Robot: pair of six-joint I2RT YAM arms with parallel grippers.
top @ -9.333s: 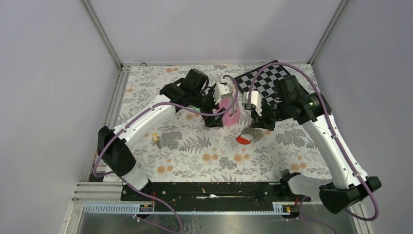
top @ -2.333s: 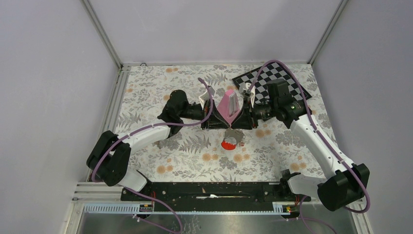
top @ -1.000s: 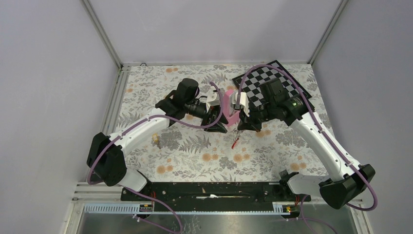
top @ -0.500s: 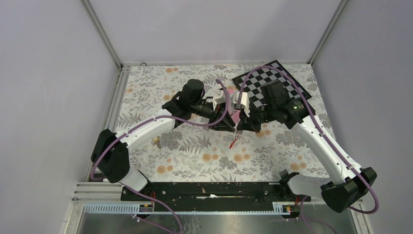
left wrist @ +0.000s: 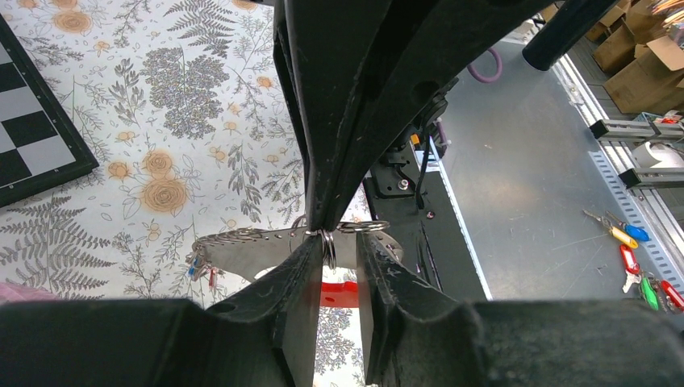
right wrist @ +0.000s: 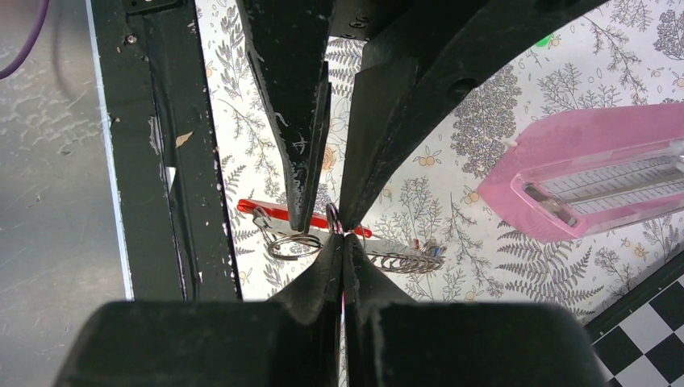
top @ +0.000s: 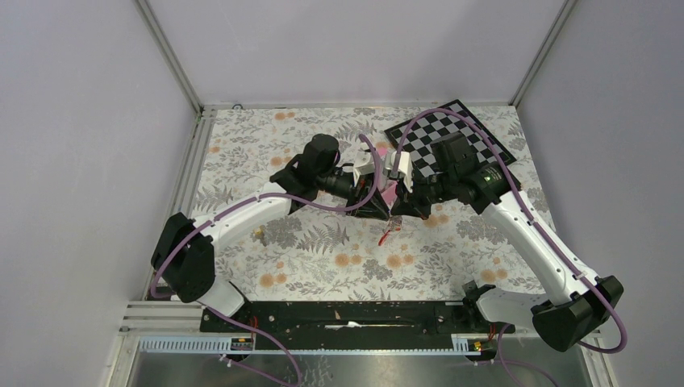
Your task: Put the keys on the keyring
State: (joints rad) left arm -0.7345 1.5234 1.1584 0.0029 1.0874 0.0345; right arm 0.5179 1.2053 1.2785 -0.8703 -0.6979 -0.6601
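Only the right wrist view shows the one pink plastic metronome point(right wrist: 597, 161) clearly; only the left wrist view shows five or six coloured keys point(left wrist: 633, 258) off the table. The single keyring point(left wrist: 242, 244), toothed grey metal with a red bar, hangs over the floral cloth point(left wrist: 161, 121) from a small steel ring point(right wrist: 331, 216). The right gripper point(right wrist: 343, 239) pinches that ring tight, and the left gripper point(left wrist: 339, 242) has its jaws slightly parted around it.

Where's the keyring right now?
Top view, mid-table: the keyring is right where the left gripper and right gripper meet tip to tip, its red bar showing on their near side, just in front of the pink metronome.
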